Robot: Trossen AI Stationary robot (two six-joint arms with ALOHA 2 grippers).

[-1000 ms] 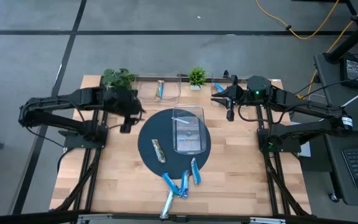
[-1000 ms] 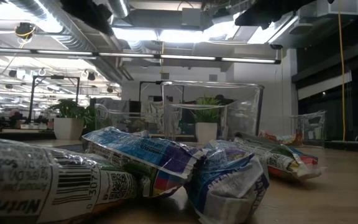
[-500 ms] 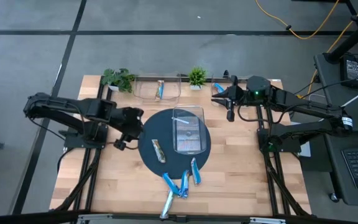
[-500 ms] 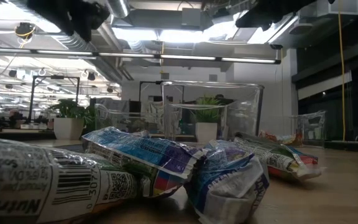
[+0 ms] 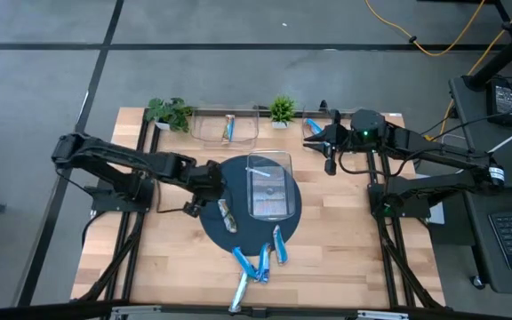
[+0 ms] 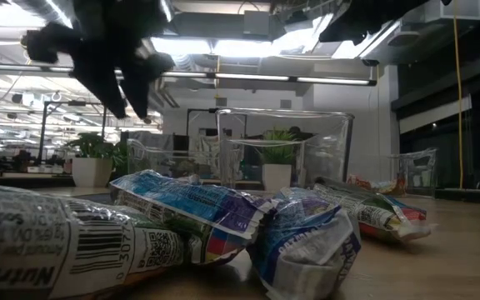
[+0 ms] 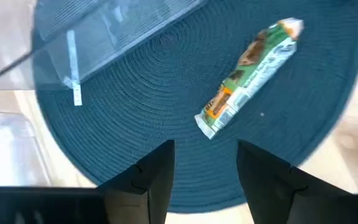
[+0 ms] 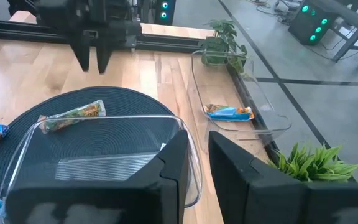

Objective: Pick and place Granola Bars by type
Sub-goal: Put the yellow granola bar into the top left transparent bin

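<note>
A pale wooden worktop (image 5: 345, 240) carries a dark round mat (image 5: 210, 222) at its middle, with two small potted plants (image 5: 282, 109) along the far edge. We see our left claw (image 5: 204, 197) poised over the mat's left rim, fingers (image 7: 154, 180) spread apart and empty, lined up just short of the brown and green bar (image 7: 248, 78), which lies alone on the mat beside a clear bin (image 5: 268, 185); we judge this bar is the next pick because it sits apart from the others. A cluster of blue bars (image 5: 258, 260) waits near the front edge, and one blue bar (image 5: 228, 130) already rests in the far clear bin (image 5: 225, 128), presumably sorted by kind. Our right claw (image 5: 327, 153) waits at the far right with fingers parted, holding nothing.
</note>
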